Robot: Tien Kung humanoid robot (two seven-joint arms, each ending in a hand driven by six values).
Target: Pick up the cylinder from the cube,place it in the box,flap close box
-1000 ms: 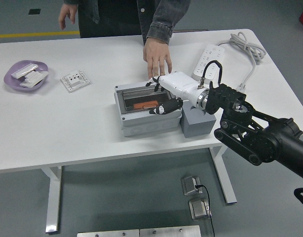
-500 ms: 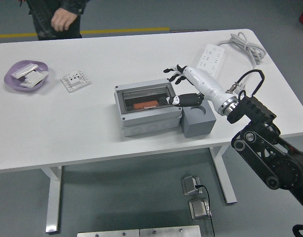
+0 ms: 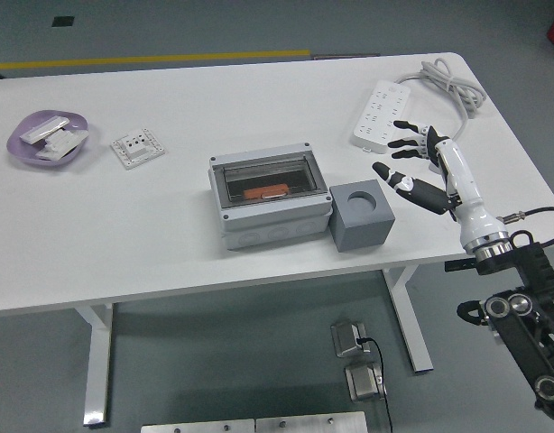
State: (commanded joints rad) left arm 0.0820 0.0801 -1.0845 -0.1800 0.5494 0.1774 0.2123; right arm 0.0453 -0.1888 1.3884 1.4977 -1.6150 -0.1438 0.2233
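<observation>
The grey box (image 3: 268, 216) stands mid-table. Its clear flap looks down over the opening. The orange cylinder (image 3: 265, 191) lies inside, seen through the flap. The grey cube (image 3: 360, 225) with an empty round hole in its top stands against the box's right side. My right hand (image 3: 399, 159) hovers to the right of the cube, near the power strip. Its fingers are spread and it holds nothing. My left arm is out of view.
A white power strip (image 3: 385, 113) with its coiled cable (image 3: 453, 86) lies at the back right, close to my right hand. A white socket plate (image 3: 137, 147) and a purple dish (image 3: 47, 135) with small parts sit at the left.
My right hand has pulled back from the box to the right, past the cube, and stays open. The person at the far side has taken their hand off the table and left the view.
</observation>
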